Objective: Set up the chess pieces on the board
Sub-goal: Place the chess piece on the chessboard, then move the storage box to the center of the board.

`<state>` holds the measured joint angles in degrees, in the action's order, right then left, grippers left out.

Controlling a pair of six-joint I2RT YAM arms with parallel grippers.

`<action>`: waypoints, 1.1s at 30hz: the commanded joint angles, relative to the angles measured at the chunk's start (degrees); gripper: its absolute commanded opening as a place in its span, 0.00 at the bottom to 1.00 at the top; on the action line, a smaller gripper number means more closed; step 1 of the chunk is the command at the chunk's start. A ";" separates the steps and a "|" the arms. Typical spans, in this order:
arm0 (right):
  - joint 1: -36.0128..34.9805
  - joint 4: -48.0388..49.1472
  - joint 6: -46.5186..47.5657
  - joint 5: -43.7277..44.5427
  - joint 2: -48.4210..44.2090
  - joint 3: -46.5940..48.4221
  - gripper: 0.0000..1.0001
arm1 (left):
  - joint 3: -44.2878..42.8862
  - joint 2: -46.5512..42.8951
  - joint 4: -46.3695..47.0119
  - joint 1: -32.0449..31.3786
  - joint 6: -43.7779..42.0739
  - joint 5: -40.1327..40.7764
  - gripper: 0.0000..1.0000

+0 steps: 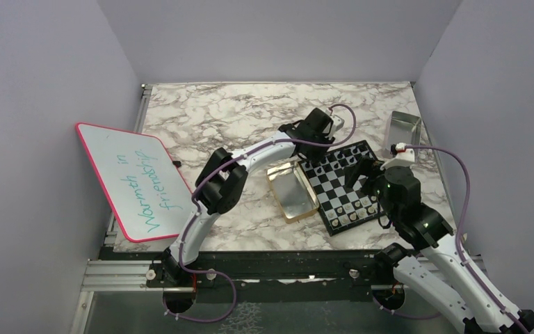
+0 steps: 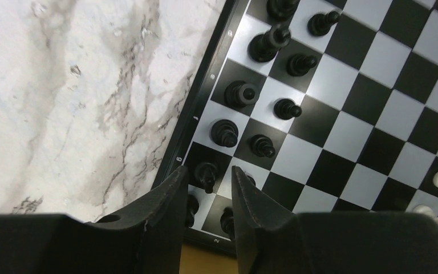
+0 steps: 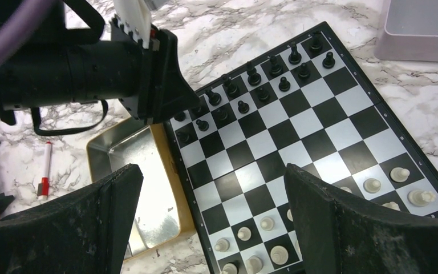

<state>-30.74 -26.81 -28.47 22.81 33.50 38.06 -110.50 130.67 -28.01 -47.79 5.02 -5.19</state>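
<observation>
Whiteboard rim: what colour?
Pink; the whiteboard shows best in the top external view.

A marbled tabletop is seen, with a pink-rimmed whiteboard laid across its left edge and a red-and-white marker near it. The board is set right of centre, with a gold tin just beside its left edge. A silvery tin is placed at the far right.

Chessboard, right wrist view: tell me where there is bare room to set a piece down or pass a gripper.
The middle rows of the board are bare, bordered by the black pieces along the far edge and the white pieces along the near edge. Both edges are crowded, and the left gripper hangs over the black corner beside the gold tin.
</observation>
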 commanded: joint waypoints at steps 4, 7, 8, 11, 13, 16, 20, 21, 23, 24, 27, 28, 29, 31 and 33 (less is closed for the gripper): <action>-0.13 2.24 -0.74 2.26 1.46 0.42 1.00 | -5.37 -8.47 0.60 2.79 4.83 -1.67 0.41; -0.12 3.43 1.11 4.11 4.91 1.27 1.00 | -3.80 -12.01 1.98 5.43 6.55 -2.92 0.47; -0.11 4.46 2.03 5.30 6.46 1.49 1.00 | -2.47 -13.53 2.83 6.50 6.97 -3.47 0.50; -0.04 8.76 5.28 8.87 12.27 2.56 1.00 | 3.04 -19.12 5.60 10.08 7.51 -5.07 0.90; 0.02 13.24 7.99 10.01 16.25 3.56 0.99 | 8.26 -23.09 7.15 11.99 6.82 -5.12 0.99; 2.02 17.96 11.10 9.89 23.54 6.19 0.98 | 14.54 -28.60 7.88 14.42 4.83 -5.59 0.99; 12.78 21.80 12.80 1.14 34.01 11.25 0.97 | 23.42 -36.71 7.79 16.85 2.01 -5.73 0.99; 16.20 23.12 13.18 -1.16 36.53 12.24 0.97 | 26.19 -39.94 7.87 16.93 1.15 -5.81 0.99; 22.37 23.93 14.29 -4.21 42.49 15.34 0.95 | 32.40 -45.18 8.78 16.94 0.41 -6.21 0.99; 25.39 23.01 14.41 -5.36 46.07 17.62 0.94 | 36.17 -48.06 9.82 16.96 0.76 -6.50 0.99; 32.84 21.37 15.52 -9.67 56.63 24.37 0.85 | 46.38 -55.28 12.02 16.96 0.51 -8.53 0.99; 34.68 20.93 16.07 -11.29 59.49 26.66 0.80 | 48.96 -56.81 12.21 16.99 0.26 -8.85 0.99; 36.33 20.10 16.61 -12.06 62.16 28.94 0.73 | 51.39 -58.19 12.27 17.07 -0.23 -9.44 0.99; 38.25 19.07 18.45 -13.10 67.24 33.77 0.62 | 54.66 -59.90 11.44 17.21 -0.86 -10.09 0.99; 39.38 17.12 20.65 -13.33 72.66 39.27 0.56 | 56.78 -60.96 10.67 17.20 -1.15 -9.36 0.99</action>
<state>6.39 -6.98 -12.64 14.11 98.89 68.53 -58.17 71.81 -18.22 -30.74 5.87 -12.67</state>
